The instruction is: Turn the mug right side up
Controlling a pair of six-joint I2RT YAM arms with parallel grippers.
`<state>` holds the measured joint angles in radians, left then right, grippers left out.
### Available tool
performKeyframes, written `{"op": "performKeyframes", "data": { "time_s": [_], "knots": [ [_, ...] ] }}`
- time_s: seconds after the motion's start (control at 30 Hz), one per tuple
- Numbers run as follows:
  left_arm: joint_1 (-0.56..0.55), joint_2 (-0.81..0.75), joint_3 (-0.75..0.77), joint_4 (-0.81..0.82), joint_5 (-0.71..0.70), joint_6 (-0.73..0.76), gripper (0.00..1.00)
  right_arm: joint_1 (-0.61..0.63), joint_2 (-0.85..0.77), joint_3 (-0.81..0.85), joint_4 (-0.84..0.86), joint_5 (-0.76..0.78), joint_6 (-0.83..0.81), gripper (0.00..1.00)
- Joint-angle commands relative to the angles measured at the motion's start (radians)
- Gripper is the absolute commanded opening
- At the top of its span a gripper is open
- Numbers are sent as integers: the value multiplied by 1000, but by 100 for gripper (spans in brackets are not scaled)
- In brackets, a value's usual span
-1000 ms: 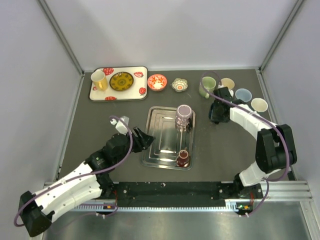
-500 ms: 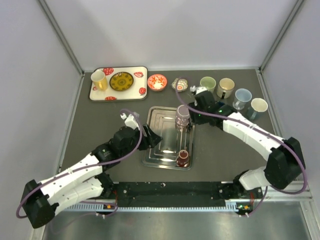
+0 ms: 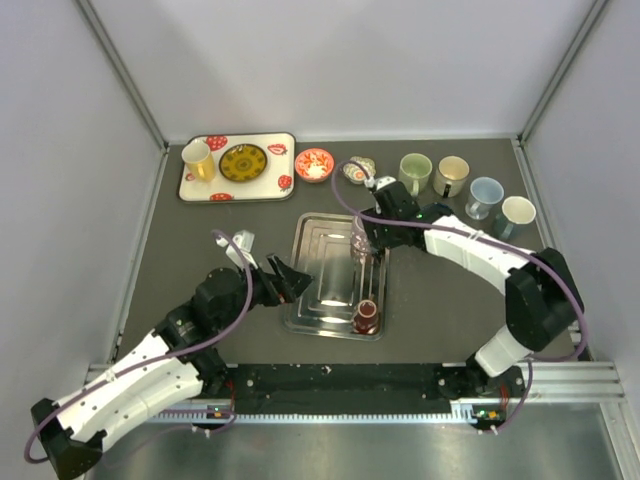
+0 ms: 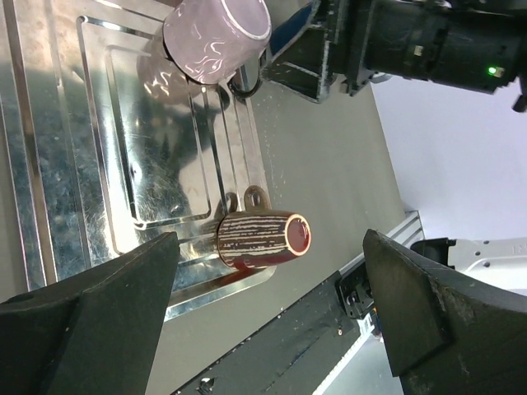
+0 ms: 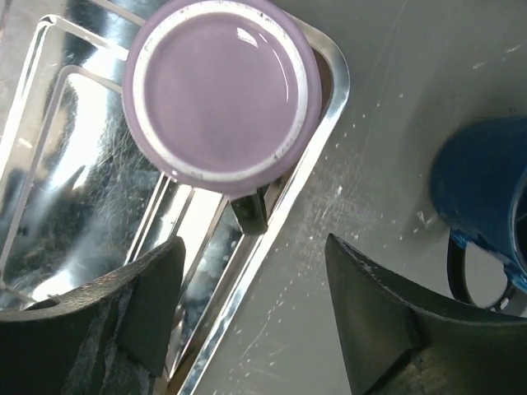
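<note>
As the spread, empty right gripper (image 5: 249,271) is held over the inverted lilac ceramic mug (image 5: 221,90), its walls should be enclosed before clenching.

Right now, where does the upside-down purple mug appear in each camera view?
Top external: the purple mug is near the centre, at the far right corner of the metal tray.
Left wrist: at the top, left of centre.
Right wrist: at the top, left of centre, base up.
Shared landmark: the metal tray, under the mug in all three.
</note>
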<state>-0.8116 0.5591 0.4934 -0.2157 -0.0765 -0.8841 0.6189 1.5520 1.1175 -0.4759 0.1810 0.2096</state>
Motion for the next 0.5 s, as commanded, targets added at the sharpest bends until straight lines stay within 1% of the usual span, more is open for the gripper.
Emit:
{"op": "performKeyframes", "data": {
  "time_s": [0.0,0.07,0.3,0.4,0.43,0.47],
  "knots": [
    [5,-14,-7,-11,-6,34,99,2,75,65,43,3,-32,67],
    [5,-18,-10,-10,-2,37,97,2,97,83,43,9,-45,62],
    [6,-19,-7,-27,-3,50,94,2,196,153,36,47,-70,58],
    [6,-24,-4,-45,-6,57,93,2,223,172,28,45,-78,51],
    [6,-24,-7,-45,-8,59,93,2,236,177,28,41,-78,45],
    [6,-33,-12,-45,-9,59,93,2,240,179,25,38,-75,42]
  ]
}}
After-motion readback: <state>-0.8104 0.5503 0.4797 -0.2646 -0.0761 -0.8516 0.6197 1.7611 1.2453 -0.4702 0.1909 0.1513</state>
